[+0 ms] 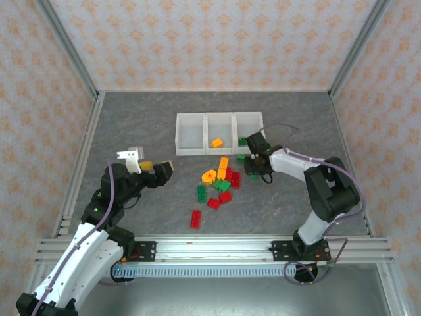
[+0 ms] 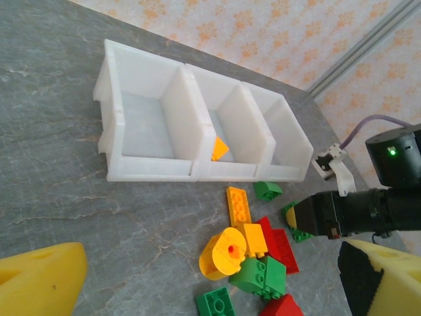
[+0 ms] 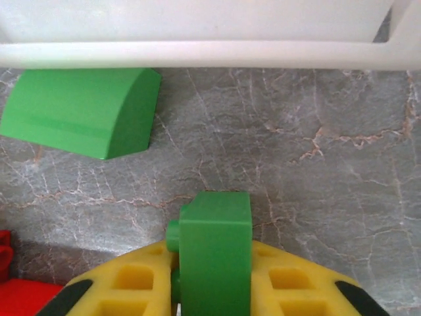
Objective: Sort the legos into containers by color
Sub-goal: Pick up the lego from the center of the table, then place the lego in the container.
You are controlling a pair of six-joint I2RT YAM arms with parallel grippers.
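Note:
The legos lie in a loose pile [image 1: 219, 185] of red, green and orange-yellow bricks in front of the containers [image 1: 191, 150], a row of three white bins. One orange brick [image 1: 216, 142] rests in the middle bin. My right gripper [image 3: 214, 266] is low over the table by the right bin's front wall [image 3: 197, 54]. It is shut on a green brick [image 3: 217, 224] that stands upright between its yellow fingers. A curved green brick [image 3: 82, 110] lies just ahead to the left. My left gripper [image 1: 160, 170] hangs open, left of the pile, holding nothing.
A yellow round brick [image 2: 227, 251] lies at the pile's left side, and a lone red brick [image 1: 195, 218] sits nearer the front rail. In the left wrist view the right gripper [image 2: 316, 214] reaches in beside the pile. Bare table stretches left of the pile.

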